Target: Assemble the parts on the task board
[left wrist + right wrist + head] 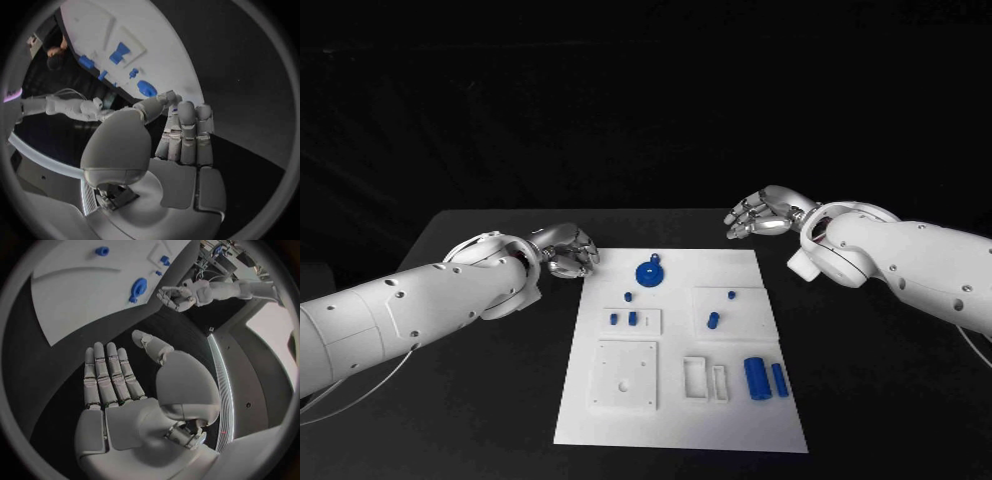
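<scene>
Both robot hands, left robot hand [565,250] and right robot hand [762,213], hover empty, the left mostly closed and the right partly open, beside the task board [678,432], whose blue parts [764,378] lie unassembled, so picking a first piece seems next.

The scene is lit from above against a dark surround; the task board [678,350] is rendered bright, nearly glaring. Straight edges are bent by the fisheye wrist views.

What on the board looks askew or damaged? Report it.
Nothing stands out. The task board lies flat on the table, the blue parts rest on it, and both the left hand and right hand hover empty beside it.
</scene>
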